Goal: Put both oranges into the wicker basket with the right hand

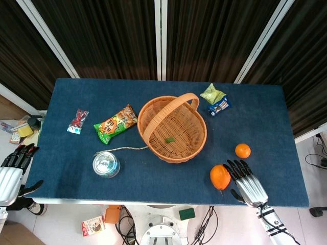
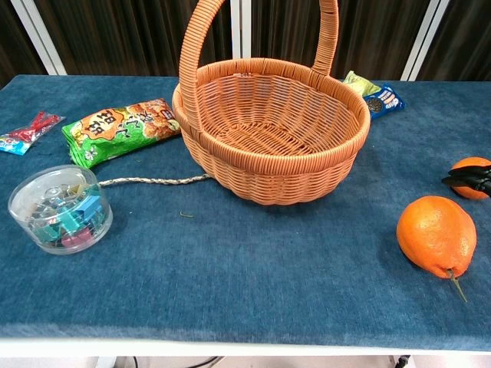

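The wicker basket (image 1: 203, 127) with its arched handle stands mid-table, holding only a small green leaf; the chest view shows its wall (image 2: 268, 172) close up. A large orange (image 1: 220, 176) (image 2: 437, 234) with a stem lies near the front edge on the right. A smaller orange (image 1: 242, 150) (image 2: 472, 170) sits just behind it. My right hand (image 1: 247, 181) lies palm down beside the large orange, fingers spread and holding nothing; its dark fingertips (image 2: 468, 180) show at the frame edge, in front of the small orange. My left hand (image 1: 13, 171) hangs off the table's left side, holding nothing.
A green snack packet (image 1: 116, 123) and a red-blue wrapper (image 1: 77, 121) lie left of the basket. A clear tub of clips (image 1: 106, 164) stands front left, with a cord (image 1: 127, 148) running to the basket. Green and blue packets (image 1: 214, 99) lie behind it.
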Robot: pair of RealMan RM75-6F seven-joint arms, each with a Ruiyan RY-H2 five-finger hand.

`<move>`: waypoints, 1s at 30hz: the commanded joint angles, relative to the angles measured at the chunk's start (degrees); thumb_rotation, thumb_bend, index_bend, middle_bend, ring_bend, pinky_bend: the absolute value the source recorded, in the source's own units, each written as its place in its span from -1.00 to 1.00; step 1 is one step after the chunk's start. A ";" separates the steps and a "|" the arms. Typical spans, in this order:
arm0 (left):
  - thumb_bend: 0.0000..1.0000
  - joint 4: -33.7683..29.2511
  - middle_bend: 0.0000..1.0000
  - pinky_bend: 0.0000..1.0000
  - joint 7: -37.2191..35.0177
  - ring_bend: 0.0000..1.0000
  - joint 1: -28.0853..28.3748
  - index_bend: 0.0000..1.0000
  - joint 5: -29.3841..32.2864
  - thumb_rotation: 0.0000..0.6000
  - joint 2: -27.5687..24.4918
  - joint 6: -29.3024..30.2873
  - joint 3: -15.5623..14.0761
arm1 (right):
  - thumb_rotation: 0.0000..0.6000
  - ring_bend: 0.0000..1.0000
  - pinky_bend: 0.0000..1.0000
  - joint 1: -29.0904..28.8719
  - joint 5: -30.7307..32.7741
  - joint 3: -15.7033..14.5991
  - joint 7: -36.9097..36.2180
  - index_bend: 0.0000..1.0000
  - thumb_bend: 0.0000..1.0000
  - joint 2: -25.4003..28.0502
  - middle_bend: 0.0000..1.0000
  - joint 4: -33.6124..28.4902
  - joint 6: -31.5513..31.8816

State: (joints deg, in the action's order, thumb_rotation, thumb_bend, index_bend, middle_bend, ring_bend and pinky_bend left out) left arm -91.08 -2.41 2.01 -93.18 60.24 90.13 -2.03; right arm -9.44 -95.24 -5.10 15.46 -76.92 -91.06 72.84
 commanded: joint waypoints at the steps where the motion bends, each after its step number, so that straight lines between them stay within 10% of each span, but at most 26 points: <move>1: -0.75 -0.23 -0.88 -0.64 0.28 -0.93 -0.01 -0.79 -0.05 1.00 0.02 0.01 0.03 | 1.00 -1.00 -1.00 0.00 0.01 -0.08 0.05 -1.00 -0.35 -0.21 -1.00 0.13 0.06; 30: -0.75 0.64 -0.88 -0.64 -1.01 -0.93 0.19 -0.78 -0.67 1.00 0.56 0.54 0.67 | 1.00 -1.00 -1.00 -4.77 6.77 0.92 -0.94 -1.00 -0.39 1.36 -1.00 -4.48 -9.08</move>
State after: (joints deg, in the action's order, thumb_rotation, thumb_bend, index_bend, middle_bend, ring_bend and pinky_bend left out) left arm -90.44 -3.42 2.20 -93.86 60.79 90.66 -1.36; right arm -14.01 -88.69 -4.26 14.29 -75.68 -95.37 63.99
